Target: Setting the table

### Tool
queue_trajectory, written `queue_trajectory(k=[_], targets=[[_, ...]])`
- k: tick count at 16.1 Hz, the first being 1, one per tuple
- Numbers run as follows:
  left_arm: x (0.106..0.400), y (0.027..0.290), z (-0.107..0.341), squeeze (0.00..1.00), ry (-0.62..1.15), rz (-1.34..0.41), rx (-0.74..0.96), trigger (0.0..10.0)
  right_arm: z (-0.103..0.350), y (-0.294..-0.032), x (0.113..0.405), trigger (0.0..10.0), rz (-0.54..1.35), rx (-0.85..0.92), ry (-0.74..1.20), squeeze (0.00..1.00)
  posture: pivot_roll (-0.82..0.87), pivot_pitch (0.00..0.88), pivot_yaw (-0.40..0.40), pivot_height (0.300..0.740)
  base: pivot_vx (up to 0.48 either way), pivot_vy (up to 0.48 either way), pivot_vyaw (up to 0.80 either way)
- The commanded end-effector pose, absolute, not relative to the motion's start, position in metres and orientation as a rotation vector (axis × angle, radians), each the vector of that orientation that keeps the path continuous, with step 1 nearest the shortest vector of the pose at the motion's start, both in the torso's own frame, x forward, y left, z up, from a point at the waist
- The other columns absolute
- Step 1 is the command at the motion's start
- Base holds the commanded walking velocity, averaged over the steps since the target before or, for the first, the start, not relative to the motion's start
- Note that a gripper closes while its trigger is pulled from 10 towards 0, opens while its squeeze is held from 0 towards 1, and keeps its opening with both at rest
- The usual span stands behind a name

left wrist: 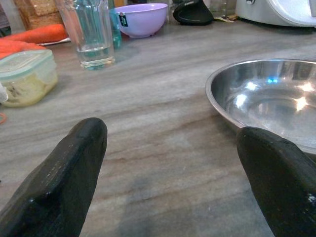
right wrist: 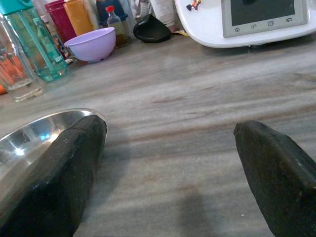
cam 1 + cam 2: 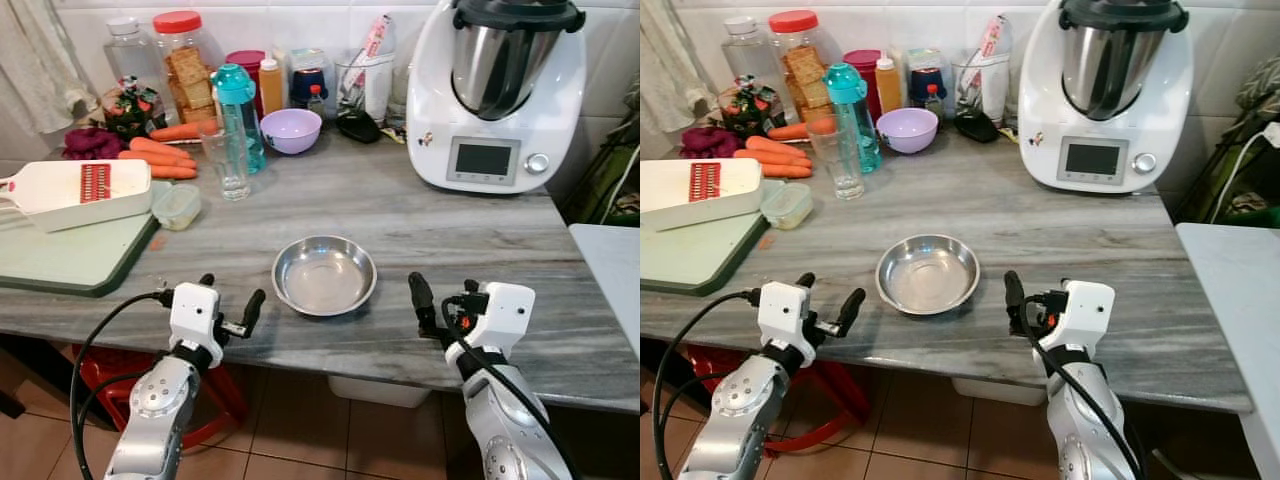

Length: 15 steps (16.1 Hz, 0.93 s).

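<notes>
Two grippers at the near edge of the grey counter [image 3: 420, 215], both spread wide and holding nothing: left gripper [image 3: 232, 300] just left of the steel bowl [image 3: 324, 275], right gripper [image 3: 440, 300] just right of it, neither touching. Bowl upright, between them. Farther back, a drinking glass [image 3: 223, 157], a teal bottle [image 3: 240, 115], a lilac bowl [image 3: 291, 130] and carrots [image 3: 158, 157]. Against the wall, a white kitchen machine [image 3: 495, 95].

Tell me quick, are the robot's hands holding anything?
Left gripper: open, empty, beside the steel bowl.
Right gripper: open, empty, on the bowl's other side.
</notes>
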<state>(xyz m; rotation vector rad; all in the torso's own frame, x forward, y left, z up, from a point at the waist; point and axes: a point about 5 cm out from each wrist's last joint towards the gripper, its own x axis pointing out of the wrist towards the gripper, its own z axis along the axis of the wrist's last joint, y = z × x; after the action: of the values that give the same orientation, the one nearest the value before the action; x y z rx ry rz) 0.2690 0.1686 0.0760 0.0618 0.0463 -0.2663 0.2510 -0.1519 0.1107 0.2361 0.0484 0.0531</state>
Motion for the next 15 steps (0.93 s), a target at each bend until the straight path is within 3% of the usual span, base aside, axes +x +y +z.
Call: queue_trajectory(k=[1, 7, 15], targets=[[0.2696, 0.1724, 0.0743, 0.0, 0.064, -0.253, 0.071, 10.0, 0.1095, -0.1528, 0.2528, 10.0, 0.046, 0.245, 0.061, 0.0, 0.0, 0.0, 0.049, 0.74, 0.0, 0.0, 0.0], [0.2705, 0.1725, 0.0746, 0.0, 0.064, -0.256, 0.075, 10.0, 0.1095, -0.1532, 0.2536, 10.0, 0.044, 0.241, 0.06, 0.0, 0.0, 0.0, 0.048, 0.74, 0.0, 0.0, 0.0], [0.2698, 0.1723, 0.0736, 0.0, 0.067, -0.257, 0.077, 10.0, 0.1096, -0.1525, 0.2547, 10.0, 0.045, 0.258, 0.059, 0.0, 0.0, 0.0, 0.045, 0.74, -0.258, 0.0, 0.0]])
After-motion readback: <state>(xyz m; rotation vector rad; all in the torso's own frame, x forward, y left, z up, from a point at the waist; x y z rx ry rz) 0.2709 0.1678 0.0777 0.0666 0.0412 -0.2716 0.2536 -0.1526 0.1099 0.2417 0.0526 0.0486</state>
